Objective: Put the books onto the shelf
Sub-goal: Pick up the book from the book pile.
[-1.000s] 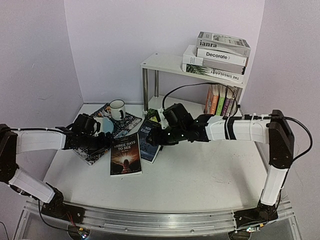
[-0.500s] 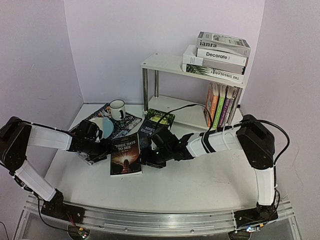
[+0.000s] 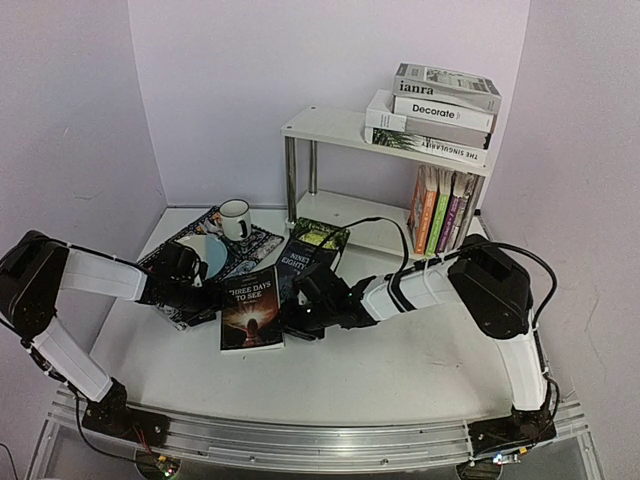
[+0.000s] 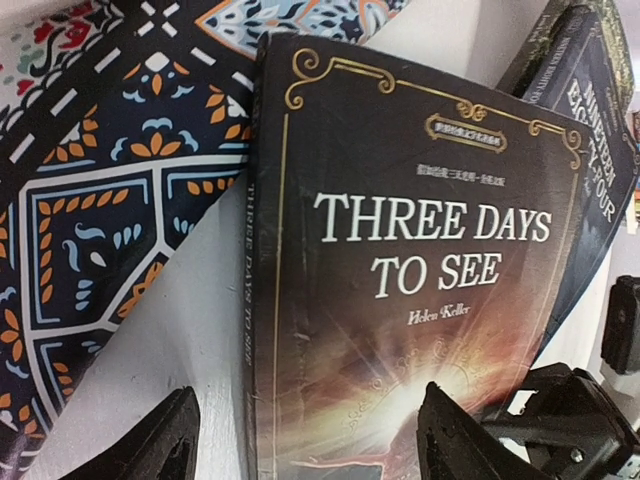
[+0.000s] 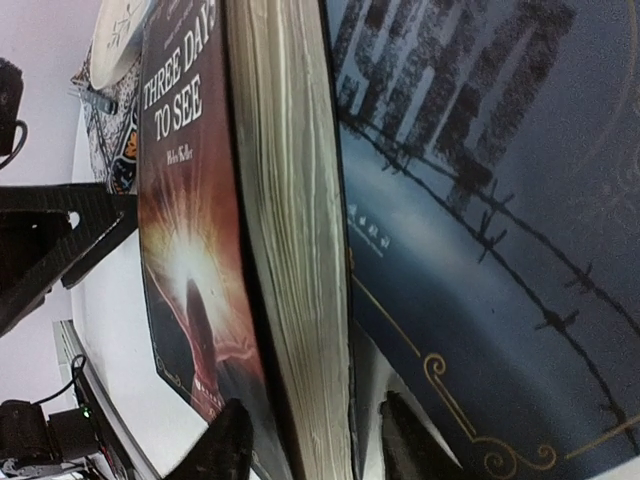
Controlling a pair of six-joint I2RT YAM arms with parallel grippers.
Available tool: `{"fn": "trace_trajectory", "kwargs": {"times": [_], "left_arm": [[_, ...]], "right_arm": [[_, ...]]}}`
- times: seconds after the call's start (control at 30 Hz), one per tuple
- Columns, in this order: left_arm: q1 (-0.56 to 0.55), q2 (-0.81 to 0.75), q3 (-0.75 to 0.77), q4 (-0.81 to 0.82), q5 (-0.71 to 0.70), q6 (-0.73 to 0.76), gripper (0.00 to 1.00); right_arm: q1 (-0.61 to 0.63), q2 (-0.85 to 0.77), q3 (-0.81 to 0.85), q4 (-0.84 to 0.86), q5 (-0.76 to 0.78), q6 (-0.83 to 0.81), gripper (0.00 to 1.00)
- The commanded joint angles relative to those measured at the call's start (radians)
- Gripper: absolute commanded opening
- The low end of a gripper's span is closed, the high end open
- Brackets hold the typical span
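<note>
The dark book "Three Days to See" [image 3: 252, 308] [image 4: 400, 300] lies flat on the table. My left gripper [image 3: 207, 296] [image 4: 305, 450] is open at its spine side, one finger on the table, the other over the cover. My right gripper [image 3: 296, 318] [image 5: 320, 445] is open at the opposite side, its fingers straddling the page edge [image 5: 295, 250] without visibly pressing it. A blue book [image 3: 300, 262] [image 5: 480, 200] and a green book [image 3: 322, 235] lie overlapping just beyond. The white shelf [image 3: 325, 125] carries stacked books [image 3: 440, 110] on top and upright books [image 3: 442, 212] below.
A patterned mat [image 3: 240, 255] [image 4: 90, 200] lies at the left, with a white mug [image 3: 235, 218] and a bowl [image 3: 210, 252] on it. The shelf's chrome legs [image 3: 291, 175] stand behind the blue book. Walls close in on the left, back and right.
My right arm has dropped and swung left, from above the blue book to the dark book's page edge, and its jaws have narrowed. My left gripper edged closer to the spine.
</note>
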Motion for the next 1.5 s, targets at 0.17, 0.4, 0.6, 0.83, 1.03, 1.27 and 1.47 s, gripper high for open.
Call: {"fn": "trace_trajectory", "kwargs": {"times": [0.17,0.4,0.6,0.83,1.03,1.27,1.47], "left_arm": [[0.007,-0.236,-0.053,0.029,-0.069,0.023,0.77],[0.007,-0.394,-0.089,0.040,-0.097,0.035,0.80],[0.007,-0.453,-0.091,0.077,-0.059,0.052,0.82],[0.005,-0.440,-0.076,0.136,0.050,0.078,0.83],[0.003,-0.413,-0.099,0.256,0.202,0.040,0.84],[-0.013,-0.372,-0.085,0.345,0.314,0.022,0.81],[-0.016,-0.341,-0.070,0.369,0.369,0.022,0.79]], "right_arm": [[0.003,0.041,0.008,0.086,-0.011,-0.001,0.18],[0.015,-0.081,-0.062,0.126,0.043,-0.130,0.00],[0.015,-0.197,-0.155,0.199,0.043,-0.191,0.00],[0.014,-0.361,-0.296,0.267,0.060,-0.361,0.00],[0.015,-0.514,-0.430,0.304,0.115,-0.419,0.00],[0.013,-0.623,-0.458,0.306,0.111,-0.417,0.00],[0.012,-0.697,-0.463,0.326,0.096,-0.443,0.00]]}}
